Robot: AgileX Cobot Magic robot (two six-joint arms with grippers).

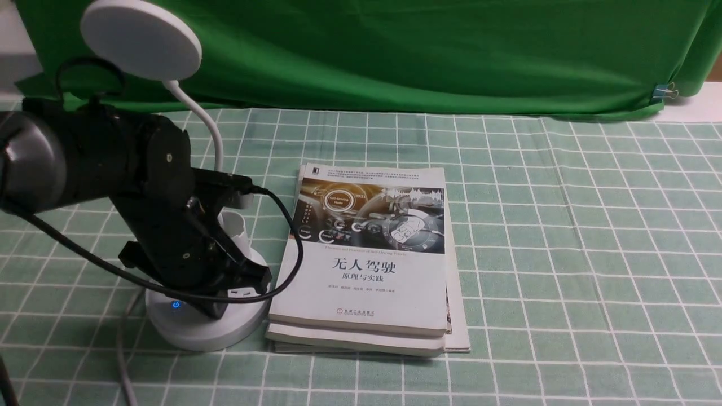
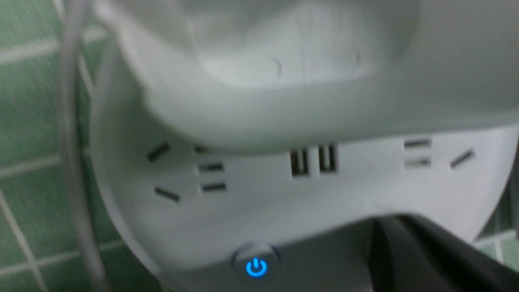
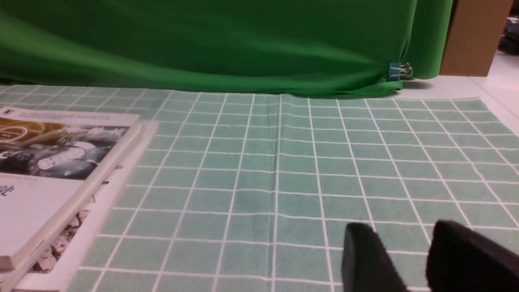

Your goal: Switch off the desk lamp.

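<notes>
1. Near left on the checked cloth (image 1: 564, 254): lamp (image 1: 206, 330), upright, long axis vertical from round base to disc head.
2. From the base's far side, a thin neck rising and curving left to the head at top left, with the disc tilted.
3. On the base's top: sockets toward the right and near side, and a button (image 1: 176, 304) lit blue at near left; also seen close in the left wrist view (image 2: 256, 267).
4. Just right of the base: a stack of books (image 1: 366, 265).
5. Reaching down from the left over the base: left gripper (image 1: 225, 299), hiding much of the cup and the base's top.
6. Beside the button, on its right and apart from it: one dark finger (image 2: 425, 259) low over the base rim. Contact with the base: cannot tell. Opening: shut, with only that one finger plain.
7. Right gripper (image 3: 409, 263) well above bare cloth to the right of the books, well apart from the lamp; narrow gap between the fingers, nothing held.
</notes>
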